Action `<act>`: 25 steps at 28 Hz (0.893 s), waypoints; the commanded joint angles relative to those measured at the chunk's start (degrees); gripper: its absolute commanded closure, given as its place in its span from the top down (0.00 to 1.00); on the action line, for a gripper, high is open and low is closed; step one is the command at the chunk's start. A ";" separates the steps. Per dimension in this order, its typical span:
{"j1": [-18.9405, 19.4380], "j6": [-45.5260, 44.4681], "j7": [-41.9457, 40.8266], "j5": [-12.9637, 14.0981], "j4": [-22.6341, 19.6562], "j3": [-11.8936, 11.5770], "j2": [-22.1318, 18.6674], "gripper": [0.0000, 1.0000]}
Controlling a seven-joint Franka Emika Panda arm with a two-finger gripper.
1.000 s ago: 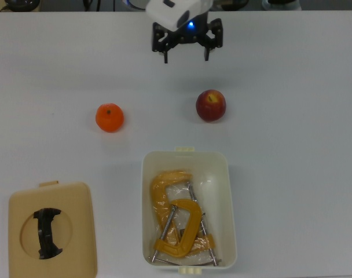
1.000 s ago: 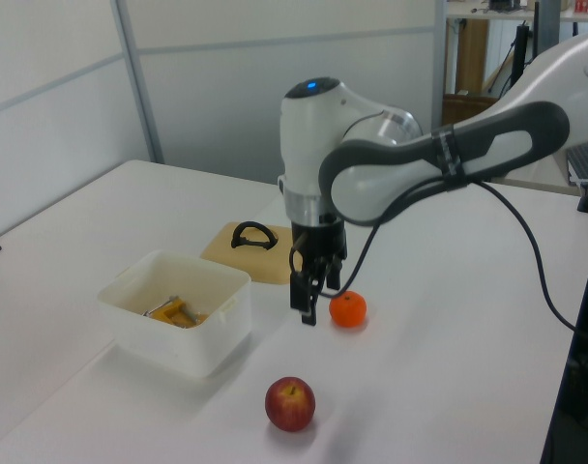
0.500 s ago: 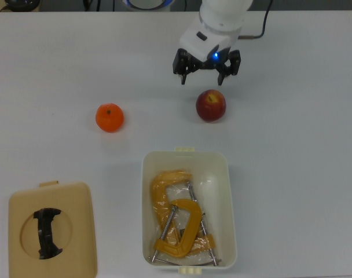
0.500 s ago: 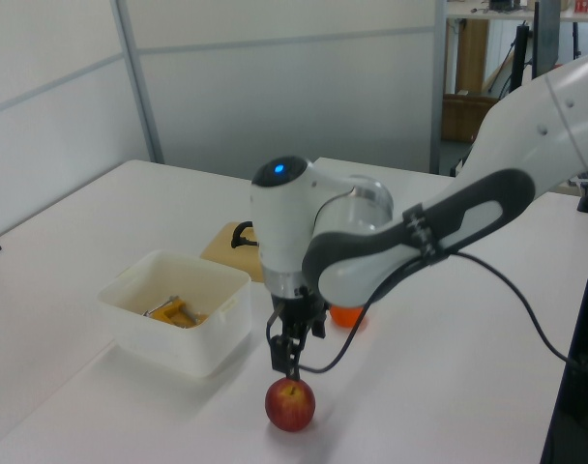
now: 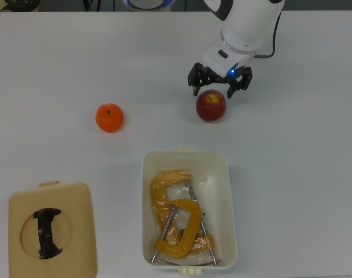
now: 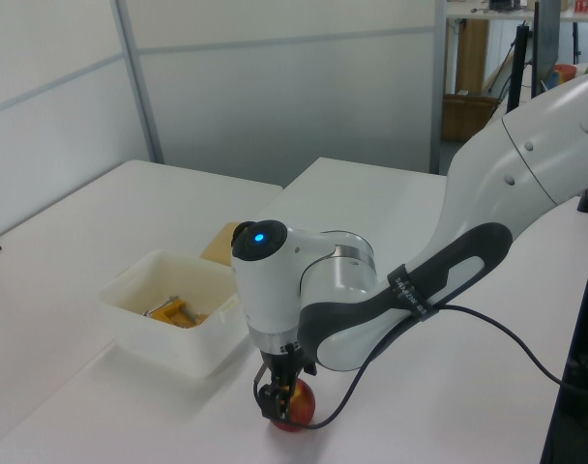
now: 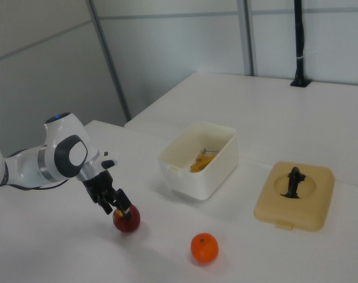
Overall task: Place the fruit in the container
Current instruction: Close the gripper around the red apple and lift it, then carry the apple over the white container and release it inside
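Observation:
A dark red apple (image 5: 211, 108) with a yellow patch rests on the white table, above the container in the top view. My gripper (image 5: 212, 92) is low over it, open, with one finger on each side of the apple's far half. The left view has the gripper (image 6: 274, 405) down at the apple (image 6: 302, 407); the right view puts the gripper (image 7: 118, 206) just beside the apple (image 7: 129, 220). An orange tangerine (image 5: 109, 117) lies alone at the top view's left, also as the tangerine (image 7: 204, 247) in the right view. The cream-white container (image 5: 229, 200) is nearer the front.
Yellow C-clamps (image 5: 177, 225) lie inside the container (image 6: 192, 346). A flat tan lid (image 5: 77, 231) with a black handle sits at the top view's lower left. The arm hides the tangerine in the left view.
The arm swung from the table's back middle toward the top view's right and came down, so the open fingers now flank the apple. Fruit and container have not moved.

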 commanded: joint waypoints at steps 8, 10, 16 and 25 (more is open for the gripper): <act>-0.06 2.31 1.56 -1.31 0.12 -0.15 2.00 1.00; -0.06 2.40 1.56 -1.40 0.20 -0.15 2.53 1.00; -0.06 2.40 2.78 -2.45 1.00 -0.15 3.94 0.48; -0.76 2.05 5.07 -2.11 5.82 -0.50 1.57 0.00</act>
